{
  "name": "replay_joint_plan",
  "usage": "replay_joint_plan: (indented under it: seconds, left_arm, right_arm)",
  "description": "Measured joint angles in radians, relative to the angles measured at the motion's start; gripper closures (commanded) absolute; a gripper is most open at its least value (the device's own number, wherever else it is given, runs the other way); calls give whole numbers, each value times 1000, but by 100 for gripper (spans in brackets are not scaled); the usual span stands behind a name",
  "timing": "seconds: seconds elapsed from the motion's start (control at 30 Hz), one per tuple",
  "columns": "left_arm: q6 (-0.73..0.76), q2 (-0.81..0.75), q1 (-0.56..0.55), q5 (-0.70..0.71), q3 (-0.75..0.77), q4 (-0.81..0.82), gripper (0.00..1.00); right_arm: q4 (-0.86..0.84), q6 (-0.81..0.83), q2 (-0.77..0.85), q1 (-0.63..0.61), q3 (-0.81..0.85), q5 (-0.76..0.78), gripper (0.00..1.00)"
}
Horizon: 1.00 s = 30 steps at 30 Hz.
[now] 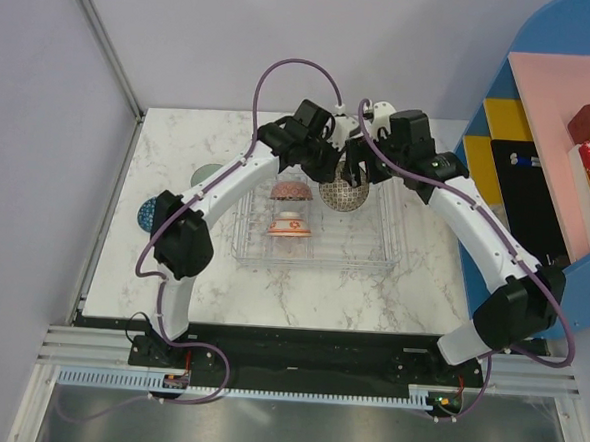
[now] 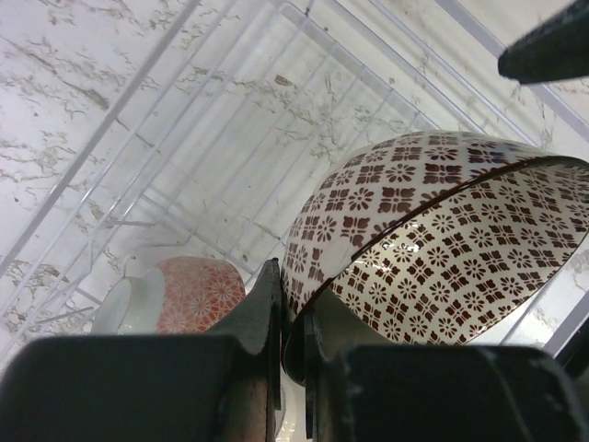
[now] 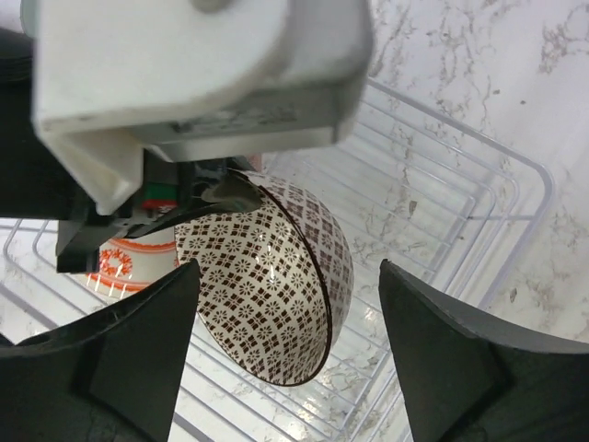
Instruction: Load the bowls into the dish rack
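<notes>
My left gripper (image 1: 328, 173) (image 2: 293, 295) is shut on the rim of a beige lattice bowl (image 1: 343, 195) (image 2: 442, 249) and holds it tilted over the back of the clear dish rack (image 1: 312, 266). My right gripper (image 1: 360, 171) (image 3: 290, 304) is open, its fingers either side of that bowl (image 3: 267, 295) without touching it. A red patterned bowl (image 1: 291, 191) (image 2: 189, 295) and an orange-and-white bowl (image 1: 289, 225) (image 3: 115, 262) stand on edge in the rack. A blue bowl (image 1: 147, 212) and a pale green bowl (image 1: 208, 174) lie on the table at left, partly hidden by my left arm.
The rack's ribs (image 2: 184, 138) and far rim (image 3: 515, 175) lie under both grippers. A blue, yellow and pink shelf unit (image 1: 551, 126) stands at the table's right edge. A grey wall post (image 1: 105, 49) runs along the left.
</notes>
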State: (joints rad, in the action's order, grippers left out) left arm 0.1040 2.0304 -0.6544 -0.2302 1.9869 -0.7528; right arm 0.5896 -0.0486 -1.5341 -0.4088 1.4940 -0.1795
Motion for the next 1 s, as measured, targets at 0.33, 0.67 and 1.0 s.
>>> replay_joint_plan:
  seconds: [0.33,0.67,1.0]
  left_arm:
    - [53,-5,3,-68,-27,-4,98]
    - [98,-87,86,-293,-77,32,98]
    - [156,-103,120,-422,-113,51,98]
  right_arm:
    - [23,20,6,79,2,-230,4]
    - [55,19,-69,218,2,-606,2]
    - [77,-6,-180,217,2,-895,2]
